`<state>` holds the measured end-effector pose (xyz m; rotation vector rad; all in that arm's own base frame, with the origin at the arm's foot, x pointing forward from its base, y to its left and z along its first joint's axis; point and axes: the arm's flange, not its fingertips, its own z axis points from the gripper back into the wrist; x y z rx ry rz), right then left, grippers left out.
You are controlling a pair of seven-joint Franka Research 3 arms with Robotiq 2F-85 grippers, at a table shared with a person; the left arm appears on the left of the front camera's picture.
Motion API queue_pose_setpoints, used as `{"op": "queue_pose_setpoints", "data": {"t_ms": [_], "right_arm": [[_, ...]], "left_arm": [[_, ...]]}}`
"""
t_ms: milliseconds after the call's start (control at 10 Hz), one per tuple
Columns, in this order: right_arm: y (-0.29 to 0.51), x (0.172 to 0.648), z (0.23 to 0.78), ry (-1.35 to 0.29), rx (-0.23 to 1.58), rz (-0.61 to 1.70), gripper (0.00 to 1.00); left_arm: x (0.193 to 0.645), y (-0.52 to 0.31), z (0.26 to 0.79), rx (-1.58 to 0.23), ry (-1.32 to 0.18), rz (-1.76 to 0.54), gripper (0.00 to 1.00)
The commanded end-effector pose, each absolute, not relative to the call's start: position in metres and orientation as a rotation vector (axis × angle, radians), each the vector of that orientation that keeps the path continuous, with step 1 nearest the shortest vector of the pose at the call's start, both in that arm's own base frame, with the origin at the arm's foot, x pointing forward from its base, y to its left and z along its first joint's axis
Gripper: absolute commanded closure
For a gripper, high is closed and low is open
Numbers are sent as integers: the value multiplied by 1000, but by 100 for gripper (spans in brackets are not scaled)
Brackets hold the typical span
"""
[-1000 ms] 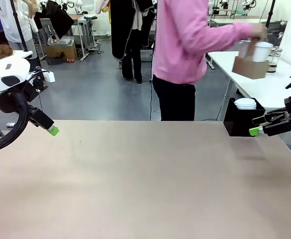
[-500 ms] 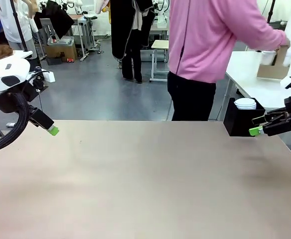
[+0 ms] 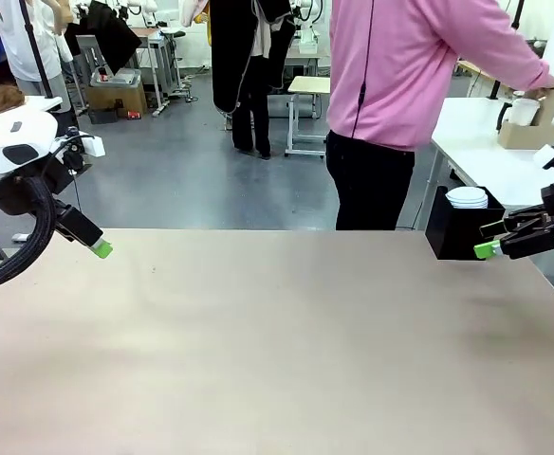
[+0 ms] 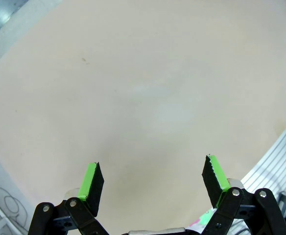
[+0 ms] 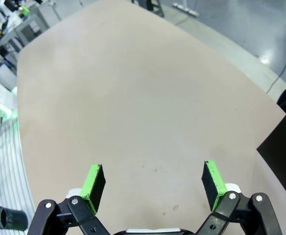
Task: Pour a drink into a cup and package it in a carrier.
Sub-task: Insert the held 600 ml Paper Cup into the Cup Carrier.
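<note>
The brown cardboard carrier (image 3: 522,135) rests on a white side table (image 3: 486,156) at the far right, with a white cup (image 3: 526,111) standing in it. A person in a pink top has a hand (image 3: 543,87) on it. A dark curved handle shows just left of the cup; the drink itself is hidden. My left gripper (image 3: 98,248) hovers over the table's left edge, open and holding nothing (image 4: 153,178). My right gripper (image 3: 490,248) hangs at the right edge beside a black box, also open and holding nothing (image 5: 153,181).
A black box (image 3: 457,232) with a stack of white lids (image 3: 467,197) stands at the far right corner of the tan table (image 3: 277,341). The person stands behind the far edge, right of centre. Its bare top (image 4: 148,88) (image 5: 133,98) spreads below both grippers.
The person has stepped to the right and set the carrier with the cup down on the side table. Neither arm has moved.
</note>
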<state>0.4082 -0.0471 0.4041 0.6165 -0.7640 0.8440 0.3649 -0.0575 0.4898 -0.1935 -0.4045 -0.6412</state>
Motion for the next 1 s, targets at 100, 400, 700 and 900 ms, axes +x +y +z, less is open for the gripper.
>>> {"op": "queue_pose_setpoints", "data": {"t_ms": [100, 400, 700, 900], "right_arm": [[-48, 410, 407, -768, 613, 846, 0], [-48, 410, 407, -768, 613, 846, 0], [-48, 410, 407, -768, 613, 846, 0], [-48, 410, 407, -768, 613, 846, 0]], "left_arm": [[364, -57, 490, -190, -409, -641, 0], [364, -57, 490, -190, -409, -641, 0], [364, -57, 490, -190, -409, -641, 0], [364, -57, 490, -190, -409, -641, 0]]}}
